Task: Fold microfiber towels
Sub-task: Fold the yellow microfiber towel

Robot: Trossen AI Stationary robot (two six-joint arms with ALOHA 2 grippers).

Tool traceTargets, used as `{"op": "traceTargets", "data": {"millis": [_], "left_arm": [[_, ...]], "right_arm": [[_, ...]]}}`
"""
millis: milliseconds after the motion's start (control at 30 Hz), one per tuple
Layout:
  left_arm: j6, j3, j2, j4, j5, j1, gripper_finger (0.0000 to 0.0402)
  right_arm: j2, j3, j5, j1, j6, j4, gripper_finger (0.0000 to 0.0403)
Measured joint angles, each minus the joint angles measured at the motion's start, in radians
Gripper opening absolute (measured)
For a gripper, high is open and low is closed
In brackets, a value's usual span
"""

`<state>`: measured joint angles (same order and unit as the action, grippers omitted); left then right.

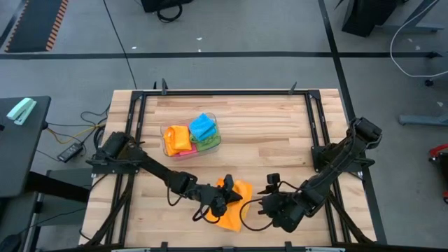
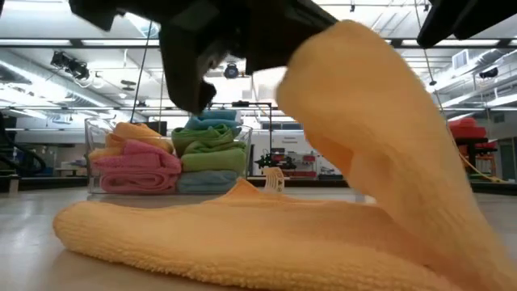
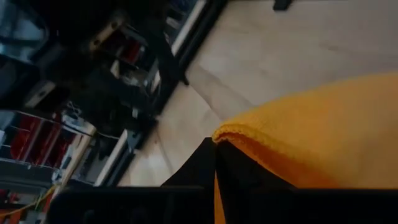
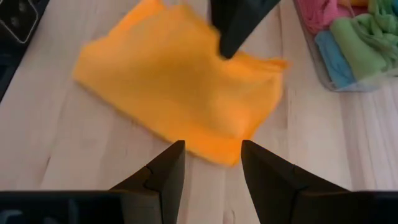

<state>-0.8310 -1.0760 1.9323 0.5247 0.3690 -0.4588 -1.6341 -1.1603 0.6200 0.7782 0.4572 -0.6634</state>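
One edge of the orange towel [image 1: 234, 207] is being lifted off the tabletop [image 1: 280, 133] by the left gripper [image 1: 222, 201], its jaws pinched shut on it. The right gripper [image 4: 210, 163] is being held just beside it with jaws half open and empty. This fold is judged only begun, while pink, green, blue and orange towels are waiting in the clear tub [image 1: 168, 145].

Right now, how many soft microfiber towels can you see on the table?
5 at least. One orange microfiber towel lies on the wooden table, pinched by the left gripper. Orange, blue, green and pink towels sit in the clear plastic tub; more may be hidden.

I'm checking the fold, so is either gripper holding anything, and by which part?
The left gripper is shut on the orange microfiber towel, pinching its hemmed edge. The right gripper is open and holds nothing.
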Motion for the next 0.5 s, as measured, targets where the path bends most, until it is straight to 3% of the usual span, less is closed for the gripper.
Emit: {"op": "traceTargets", "data": {"millis": [233, 500], "left_arm": [[-0.025, -0.025, 0.077, 0.058, -0.006, -0.001, 0.0014], [-0.056, -0.167, 0.2, 0.057, -0.052, 0.013, 0.0021]], "right_arm": [[0.016, 0.0, 0.026, -0.001, -0.003, -0.024, 0.0166], [0.108, 0.0, 0.063, 0.0, -0.005, -0.04, 0.0166]]}}
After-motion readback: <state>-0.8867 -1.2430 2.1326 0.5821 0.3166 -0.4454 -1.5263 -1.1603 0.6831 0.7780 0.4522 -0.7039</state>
